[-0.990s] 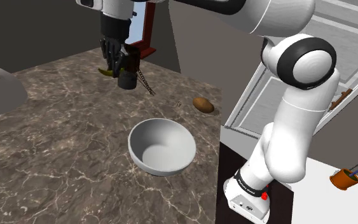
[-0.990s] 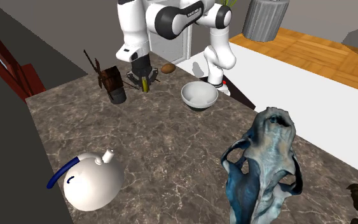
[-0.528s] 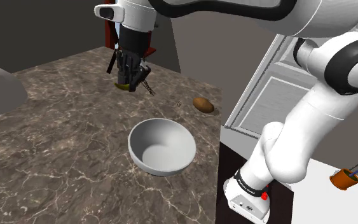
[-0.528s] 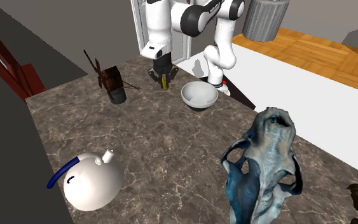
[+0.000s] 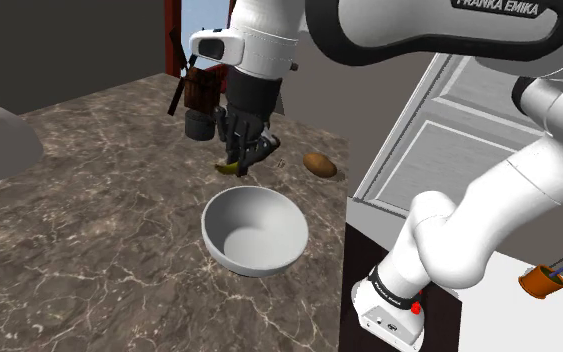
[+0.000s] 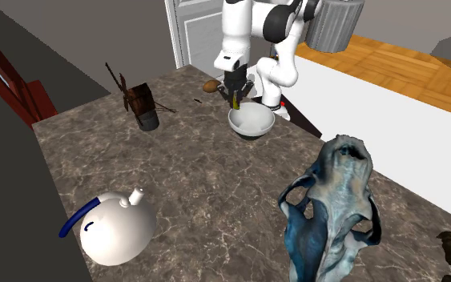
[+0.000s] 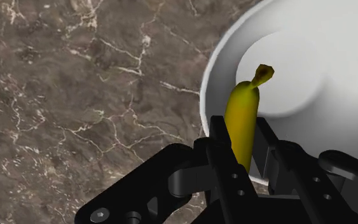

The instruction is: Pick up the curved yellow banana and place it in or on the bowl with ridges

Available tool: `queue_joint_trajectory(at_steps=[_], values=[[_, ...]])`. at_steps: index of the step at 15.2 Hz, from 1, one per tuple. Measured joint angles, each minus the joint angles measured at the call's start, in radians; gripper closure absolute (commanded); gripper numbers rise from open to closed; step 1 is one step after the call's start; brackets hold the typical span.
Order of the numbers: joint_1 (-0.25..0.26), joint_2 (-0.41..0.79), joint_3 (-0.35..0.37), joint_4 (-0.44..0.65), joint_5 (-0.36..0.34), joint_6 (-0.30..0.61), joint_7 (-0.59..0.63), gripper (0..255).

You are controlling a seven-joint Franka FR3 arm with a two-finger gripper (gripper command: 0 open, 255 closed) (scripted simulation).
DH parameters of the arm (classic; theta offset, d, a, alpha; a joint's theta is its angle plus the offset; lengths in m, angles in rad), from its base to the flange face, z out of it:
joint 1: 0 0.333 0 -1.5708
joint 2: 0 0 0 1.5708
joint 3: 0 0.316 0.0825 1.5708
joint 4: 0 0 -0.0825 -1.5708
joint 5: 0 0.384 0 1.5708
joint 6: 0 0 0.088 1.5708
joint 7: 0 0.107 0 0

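Observation:
The yellow banana (image 7: pixel 241 121) is clasped between the two black fingers of my gripper (image 7: pixel 242 149), which is shut on it. Its brown tip sticks out past the fingers over the rim of the white bowl (image 7: pixel 311 57). In the shoulder view the gripper (image 5: pixel 241 158) hangs in the air just above the far rim of the bowl (image 5: pixel 256 230), with the banana (image 5: pixel 228 168) poking out low on the shoulder view's left. From the second exterior view the gripper (image 6: pixel 236 98) hovers over the bowl (image 6: pixel 251 121) at its far edge.
A brown oval object (image 5: pixel 319 164) lies on the marble counter (image 5: pixel 89 240) beyond the bowl. A dark pot with twigs (image 6: pixel 142 102) stands at the back. A white teapot (image 6: pixel 115 228) and a blue-grey skull-like sculpture (image 6: pixel 332 210) sit farther along the counter.
The arm has carried the banana from beside the dark pot toward the shoulder view's right and lower, to above the bowl's far rim. The gripper stayed shut on it.

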Motion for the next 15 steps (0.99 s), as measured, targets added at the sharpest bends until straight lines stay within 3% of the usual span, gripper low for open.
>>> queue_joint_trajectory(at_steps=[6,15], values=[[0.045,-0.152,0.039,-0.141,0.051,-0.002,0.059,255],[0.055,-0.171,0.053,-0.272,0.067,0.110,0.062,255]])
